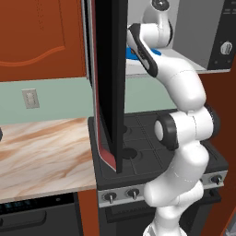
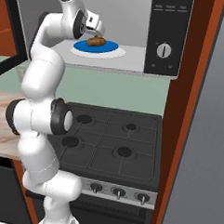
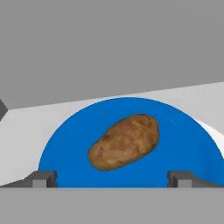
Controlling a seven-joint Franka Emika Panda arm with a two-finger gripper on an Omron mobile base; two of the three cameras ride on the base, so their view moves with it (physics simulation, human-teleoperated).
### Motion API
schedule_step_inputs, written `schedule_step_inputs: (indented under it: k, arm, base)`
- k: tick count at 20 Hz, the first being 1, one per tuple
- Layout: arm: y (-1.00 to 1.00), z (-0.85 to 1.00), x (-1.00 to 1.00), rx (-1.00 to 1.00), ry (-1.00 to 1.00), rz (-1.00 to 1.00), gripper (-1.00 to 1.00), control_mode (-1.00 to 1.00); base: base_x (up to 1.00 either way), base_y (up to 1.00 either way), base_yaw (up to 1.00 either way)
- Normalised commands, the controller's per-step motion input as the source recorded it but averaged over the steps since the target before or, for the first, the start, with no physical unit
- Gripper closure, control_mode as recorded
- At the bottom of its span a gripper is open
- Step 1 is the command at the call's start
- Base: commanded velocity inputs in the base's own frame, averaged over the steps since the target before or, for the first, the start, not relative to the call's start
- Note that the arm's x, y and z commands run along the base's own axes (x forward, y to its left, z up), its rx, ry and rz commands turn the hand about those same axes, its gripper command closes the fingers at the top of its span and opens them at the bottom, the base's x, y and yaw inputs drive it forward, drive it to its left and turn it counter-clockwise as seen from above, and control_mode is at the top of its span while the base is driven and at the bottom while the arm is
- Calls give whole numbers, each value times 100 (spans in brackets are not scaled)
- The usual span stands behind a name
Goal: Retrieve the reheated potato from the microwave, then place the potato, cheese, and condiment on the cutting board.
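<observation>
1. Small, lumpy, tan-brown oval potato (image 3: 124,142), mottled with darker flecks, lying on its side near the middle of a round blue plate (image 3: 183,144).
2. Blue plate resting on a white turntable disc (image 2: 118,52) on the pale floor inside the large silver-grey microwave (image 2: 166,37) with black control panel and round white knob, mounted above the black gas stove (image 2: 116,146).
3. Black glass microwave door (image 1: 110,83) swung fully out, seen edge-on in the left base view.
4. White two-finger gripper (image 3: 113,178) reaching into the microwave cavity, jaws spread wide apart, one dark fingertip on each side of the potato in the hand view; holding nothing, apart from the potato and just short of it.
5. In the right base view, gripper just above the potato, over the plate.
6. In the left base view, potato hidden behind the arm and door, a sliver of blue plate visible.
7. Marbled beige tabletop (image 1: 41,152) left of the stove, cut off at the frame edge.
</observation>
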Motion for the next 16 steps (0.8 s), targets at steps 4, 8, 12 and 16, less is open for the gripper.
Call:
schedule_step_inputs:
  k: [4,8,12,16]
  arm:
    - [0,-7,10,-1,2,0,-100,-100]
    - [0,-7,10,-1,1,-1,-100,-100]
    - [0,-5,12,0,2,-3,-100,-100]
    - [0,-3,5,0,2,-6,-100,-100]
  base:
    - [0,0,0]
    - [0,0,0]
    - [0,0,0]
    - [0,0,0]
